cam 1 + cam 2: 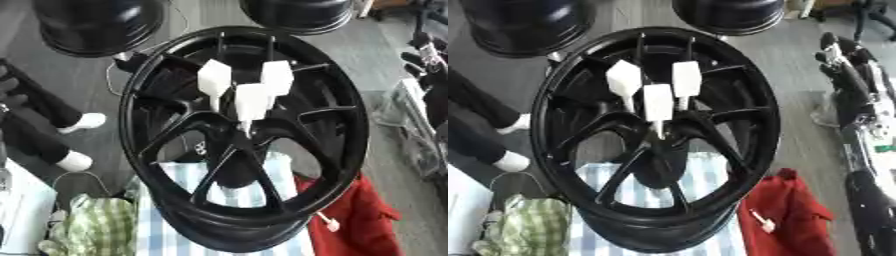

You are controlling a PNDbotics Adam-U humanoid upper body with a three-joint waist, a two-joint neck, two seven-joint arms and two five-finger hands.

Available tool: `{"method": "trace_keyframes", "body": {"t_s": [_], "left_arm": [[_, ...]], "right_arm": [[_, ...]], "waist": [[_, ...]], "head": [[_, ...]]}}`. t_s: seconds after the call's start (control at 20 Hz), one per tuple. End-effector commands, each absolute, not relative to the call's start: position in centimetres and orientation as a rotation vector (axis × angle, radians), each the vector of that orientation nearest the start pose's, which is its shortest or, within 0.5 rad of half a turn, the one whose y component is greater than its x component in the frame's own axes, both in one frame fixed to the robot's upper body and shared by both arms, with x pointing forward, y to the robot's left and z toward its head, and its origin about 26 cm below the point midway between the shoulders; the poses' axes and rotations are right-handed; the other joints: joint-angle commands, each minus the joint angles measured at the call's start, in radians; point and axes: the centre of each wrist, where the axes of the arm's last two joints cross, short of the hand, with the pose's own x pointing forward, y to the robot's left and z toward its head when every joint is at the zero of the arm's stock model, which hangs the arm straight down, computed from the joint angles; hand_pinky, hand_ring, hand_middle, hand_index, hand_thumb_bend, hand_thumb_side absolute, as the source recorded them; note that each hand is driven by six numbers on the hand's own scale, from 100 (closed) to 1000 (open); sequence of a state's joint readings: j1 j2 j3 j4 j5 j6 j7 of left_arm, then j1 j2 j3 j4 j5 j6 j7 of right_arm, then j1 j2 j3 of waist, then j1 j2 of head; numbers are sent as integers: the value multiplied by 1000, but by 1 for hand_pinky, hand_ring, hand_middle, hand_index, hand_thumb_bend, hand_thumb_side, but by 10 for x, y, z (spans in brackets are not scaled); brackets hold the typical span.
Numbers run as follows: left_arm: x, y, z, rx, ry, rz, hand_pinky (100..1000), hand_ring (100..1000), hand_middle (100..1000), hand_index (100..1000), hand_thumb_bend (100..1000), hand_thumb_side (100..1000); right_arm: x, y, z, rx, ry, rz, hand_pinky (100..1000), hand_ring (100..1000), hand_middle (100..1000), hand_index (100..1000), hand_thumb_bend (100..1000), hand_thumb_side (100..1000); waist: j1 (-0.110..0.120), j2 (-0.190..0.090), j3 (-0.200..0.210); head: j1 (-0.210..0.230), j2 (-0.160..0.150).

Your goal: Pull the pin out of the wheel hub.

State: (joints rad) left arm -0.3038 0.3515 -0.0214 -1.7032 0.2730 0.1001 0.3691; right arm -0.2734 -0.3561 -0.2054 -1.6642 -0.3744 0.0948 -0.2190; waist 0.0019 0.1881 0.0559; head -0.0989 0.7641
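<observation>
Soft even daylight, slightly blurred throughout, faint shadows.

A black wheel (241,135) is showing white pins (249,100); blue-striped cloth (179,200), red cloth (354,220) and green-checked cloth (96,225) are lying at the bottom.

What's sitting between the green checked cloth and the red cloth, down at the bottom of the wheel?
A blue-and-white striped cloth lies between the green checked cloth and the red cloth, with the black wheel's lower rim over it, clearest in the left eye view.
</observation>
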Motion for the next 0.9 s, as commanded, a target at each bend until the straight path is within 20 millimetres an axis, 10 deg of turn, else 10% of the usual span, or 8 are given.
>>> {"method": "trace_keyframes", "body": {"t_s": [0.05,0.5,0.9], "left_arm": [[340,287,160,228,-1962,127,689,752,737,784,310,718],[348,290,252,282,-2111,-300,697,754,738,788,266,671],[357,277,328,398,-1997,-1078,730,759,741,794,257,641]], "right_arm": [[331,-354,149,-187,-1910,-283,921,782,798,777,284,378],[329,-357,145,-204,-1894,-280,921,782,798,777,287,380],[327,-360,139,-222,-1873,-270,921,780,798,776,288,383]], "waist": [[-1,-13,-2],[5,-18,-2],[8,-21,1]], "head": [[-1,6],[-23,6],[-27,6]]}}
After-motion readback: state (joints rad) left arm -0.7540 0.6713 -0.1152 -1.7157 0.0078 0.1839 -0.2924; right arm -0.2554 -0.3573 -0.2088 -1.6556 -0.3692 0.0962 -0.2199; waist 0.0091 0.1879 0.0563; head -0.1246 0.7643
